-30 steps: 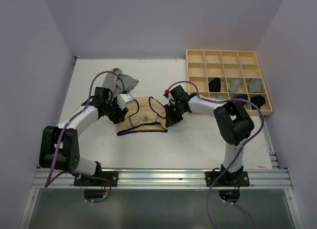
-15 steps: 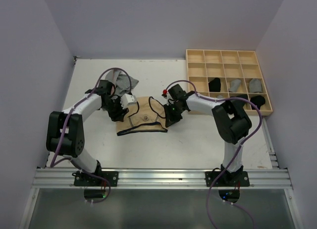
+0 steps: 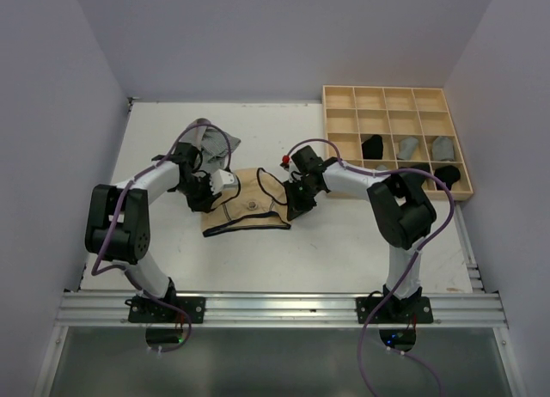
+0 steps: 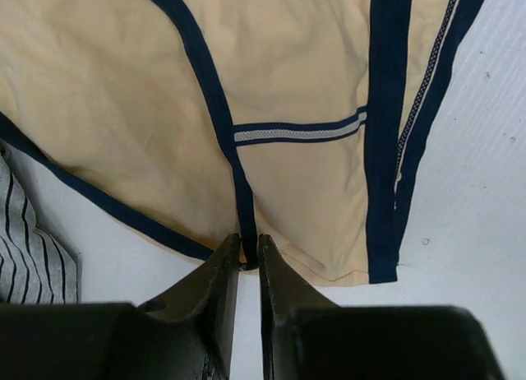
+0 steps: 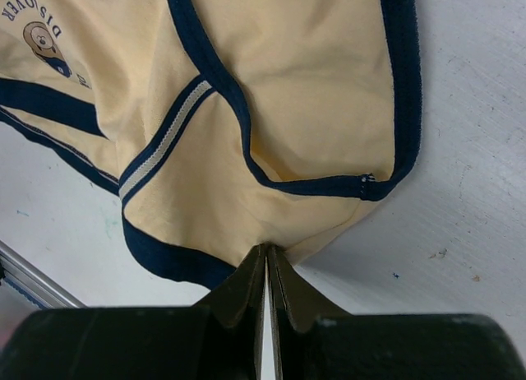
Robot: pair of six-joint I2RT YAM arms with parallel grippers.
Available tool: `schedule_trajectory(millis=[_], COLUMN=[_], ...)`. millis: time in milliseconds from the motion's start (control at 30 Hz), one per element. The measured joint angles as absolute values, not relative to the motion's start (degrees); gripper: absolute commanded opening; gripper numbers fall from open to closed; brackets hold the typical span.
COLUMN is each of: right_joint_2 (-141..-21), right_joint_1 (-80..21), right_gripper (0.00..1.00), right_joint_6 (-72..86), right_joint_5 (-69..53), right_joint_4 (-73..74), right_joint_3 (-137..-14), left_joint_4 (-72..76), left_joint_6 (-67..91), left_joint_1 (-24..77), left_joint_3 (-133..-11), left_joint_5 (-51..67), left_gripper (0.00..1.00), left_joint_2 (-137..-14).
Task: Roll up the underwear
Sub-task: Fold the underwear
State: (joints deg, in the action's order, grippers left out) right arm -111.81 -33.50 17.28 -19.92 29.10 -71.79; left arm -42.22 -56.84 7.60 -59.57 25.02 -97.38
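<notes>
Tan-beige underwear (image 3: pixel 249 204) with navy trim lies flat mid-table. My left gripper (image 3: pixel 209 193) sits at its left edge. In the left wrist view the left gripper (image 4: pixel 249 248) has its jaws drawn in on a navy trim strip of the underwear (image 4: pixel 288 67), only a thin gap left. My right gripper (image 3: pixel 292 204) is at the garment's right edge. The right wrist view shows the right gripper (image 5: pixel 268 252) shut, pinching a fold of the tan underwear (image 5: pixel 288 84) at its hem.
A grey striped garment (image 3: pixel 213 139) lies behind the left gripper and shows at the left edge of the left wrist view (image 4: pixel 29 248). The wooden grid tray (image 3: pixel 326 139) stands at the back right, with rolled black (image 3: pixel 372 145) and grey (image 3: pixel 407 146) pieces in its cells.
My left gripper has shifted a little along the underwear's left edge and its jaws have closed in on the navy trim. The right gripper has kept its pinch and hardly moved.
</notes>
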Motion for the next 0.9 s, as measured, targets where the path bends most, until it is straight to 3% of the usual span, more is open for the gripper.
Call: schedule_trajectory(millis=[167, 900], right_joint_2=[-111.85, -111.87], right_joint_1=[-33.41, -32.93], right_gripper=[0.09, 0.05], right_joint_6=[17.06, 13.45], right_joint_5=[-19.94, -20.01], right_joint_4=[29.10, 29.28], right_joint_3=[-71.81, -71.85], left_joint_4=[-43.29, -50.37], left_joint_6=[-58.08, -65.19], left_joint_1=[7.57, 4.19], left_joint_3=[-59.64, -60.03], left_joint_5=[24.53, 21.56], left_gripper=[0.00, 0.00], left_joint_2=[-97.32, -93.93])
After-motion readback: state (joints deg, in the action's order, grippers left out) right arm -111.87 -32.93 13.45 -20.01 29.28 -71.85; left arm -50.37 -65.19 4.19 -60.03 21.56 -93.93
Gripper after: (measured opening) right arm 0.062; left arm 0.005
